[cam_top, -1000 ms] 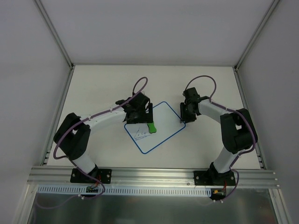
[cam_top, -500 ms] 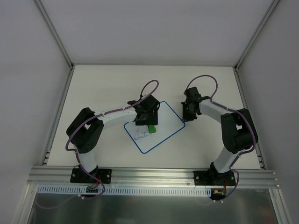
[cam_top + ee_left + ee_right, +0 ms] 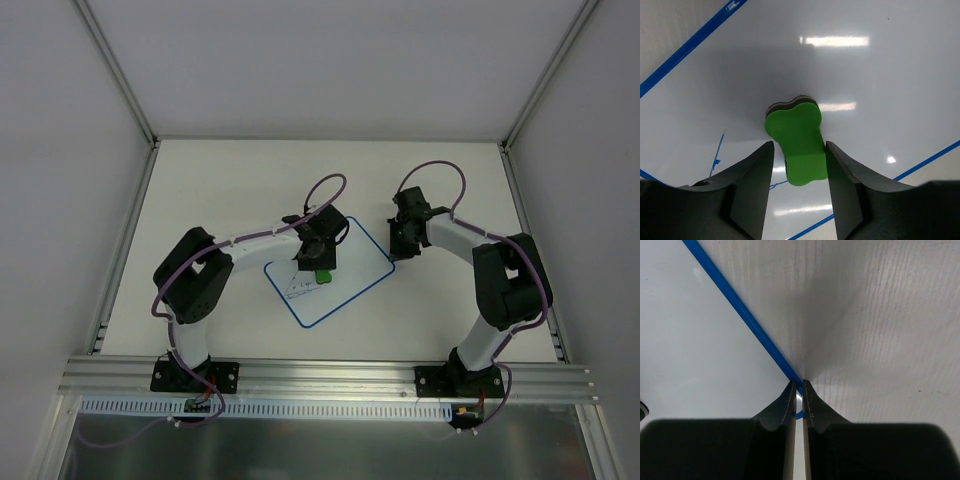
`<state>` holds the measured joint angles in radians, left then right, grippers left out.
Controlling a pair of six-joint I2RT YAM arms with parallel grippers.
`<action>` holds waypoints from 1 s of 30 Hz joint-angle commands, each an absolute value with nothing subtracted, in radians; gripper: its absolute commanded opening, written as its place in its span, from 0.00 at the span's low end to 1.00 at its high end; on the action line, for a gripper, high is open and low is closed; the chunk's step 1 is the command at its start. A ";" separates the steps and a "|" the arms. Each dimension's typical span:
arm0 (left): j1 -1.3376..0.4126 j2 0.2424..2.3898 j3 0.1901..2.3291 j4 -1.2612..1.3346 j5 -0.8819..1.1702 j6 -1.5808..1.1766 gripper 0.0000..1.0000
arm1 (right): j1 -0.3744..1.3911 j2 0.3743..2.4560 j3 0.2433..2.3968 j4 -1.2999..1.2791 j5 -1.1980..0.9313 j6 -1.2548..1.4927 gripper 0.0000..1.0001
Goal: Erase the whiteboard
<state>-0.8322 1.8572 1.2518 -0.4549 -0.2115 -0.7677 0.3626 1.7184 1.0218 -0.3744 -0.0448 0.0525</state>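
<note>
Whiteboard [image 3: 352, 265] corner pinched by right gripper [image 3: 796, 383]; left gripper [image 3: 799, 144] fingers flank green eraser [image 3: 794, 125], contact unclear.

An off-white rectangular table [image 3: 200, 200] sat inside a plain white enclosure, with metal rails [image 3: 128, 240] running along its left and right edges and a wider metal rail across its near edge. Up close, its surface showed a fine ribbed grain and a few small dark specks. One thing lay directly on it, a whiteboard [image 3: 345, 290] with a thin blue rim and rounded corners. The board rested flat, turned at an angle to the table's edges, a little nearer than the middle. Dark scribbles [image 3: 297, 287] marked the board near its left corner.
</note>
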 commanded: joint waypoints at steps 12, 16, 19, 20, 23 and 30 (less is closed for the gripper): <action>-0.842 1.905 1.307 -0.518 -0.270 -0.778 0.38 | 0.380 1.721 0.991 -0.377 -0.029 0.092 0.07; -0.842 1.917 1.316 -0.528 -0.270 -0.775 0.42 | 0.379 1.723 0.989 -0.377 -0.032 0.092 0.07; -0.842 1.921 1.321 -0.535 -0.275 -0.778 0.45 | 0.379 1.721 0.991 -0.379 -0.031 0.092 0.07; -0.842 1.921 1.319 -0.535 -0.276 -0.776 0.45 | 0.379 1.721 0.989 -0.379 -0.031 0.092 0.07; -0.842 1.921 1.325 -0.540 -0.281 -0.776 0.43 | 0.379 1.721 0.989 -0.379 -0.032 0.092 0.07; -0.838 1.911 1.312 -0.552 -0.299 -0.762 0.07 | 0.380 1.723 0.991 -0.379 -0.022 0.107 0.01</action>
<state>-0.8322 1.9163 1.3029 -0.5068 -0.2512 -0.7689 0.3710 1.7176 1.0187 -0.3607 -0.0422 0.0818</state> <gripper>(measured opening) 0.359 0.029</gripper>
